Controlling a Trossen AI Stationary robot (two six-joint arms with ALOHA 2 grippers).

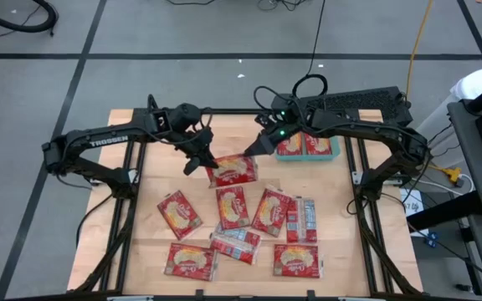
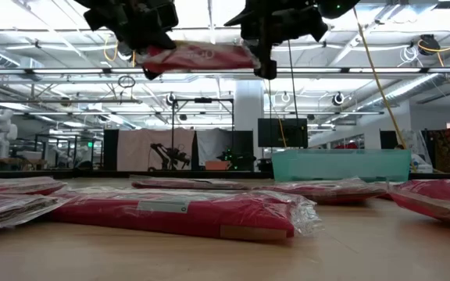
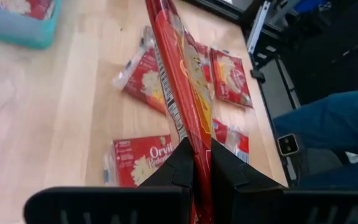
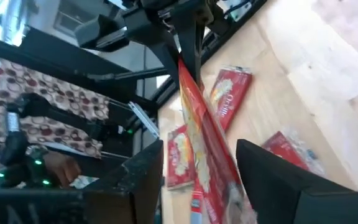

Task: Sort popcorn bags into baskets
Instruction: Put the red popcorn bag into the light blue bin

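Above centre of the high view: one popcorn bag (image 1: 234, 170) held off the table between both arms, flat and roughly level in the low view. Left gripper (image 1: 202, 159) clamped tight on the bag's left edge, fingers pinching the thin seam as seen in the left wrist view. Right gripper (image 1: 260, 144) at the opposite edge with fingers spread to either side of the bag and not visibly pressing it, as seen in the right wrist view. Judged light, thin and pliant: film wrapper glossy and likely slippery, contents flat, nothing fragile; best taken by a short edge or sealed seam, with sag to be expected from a single-edge grip. Remaining popcorn bags (image 1: 241, 206) scattered flat across the lower half of the wooden table (image 1: 132, 226), some overlapping, two showing red-and-silver backs. Teal basket (image 1: 336, 149) right of centre near the table's far edge, holding two bags side by side, face up, filling most of its floor. No second basket in view.
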